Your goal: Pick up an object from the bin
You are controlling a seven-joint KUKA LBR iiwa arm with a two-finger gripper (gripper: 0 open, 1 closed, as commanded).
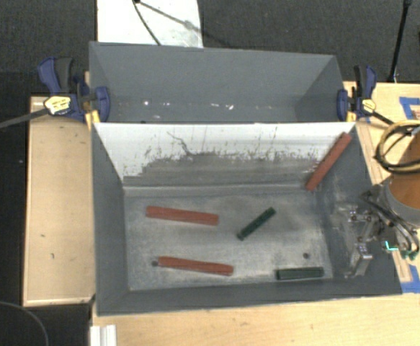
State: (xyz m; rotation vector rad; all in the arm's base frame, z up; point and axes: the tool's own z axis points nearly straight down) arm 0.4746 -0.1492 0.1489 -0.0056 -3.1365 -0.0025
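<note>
My gripper (359,249) hangs over the bin's sloping right wall, near the front right corner. Nearest to it is a short dark green bar (300,273), lying flat on the floor just to its left along the front edge. A second dark green bar (256,223) lies tilted in the middle of the floor. A red-brown stick (328,163) leans against the right wall at the back, above and behind the gripper.
Two more red-brown sticks lie flat on the left half of the floor, one at the centre left (182,215) and one near the front (195,266). The arm with its orange cover and cables comes in over the right rim.
</note>
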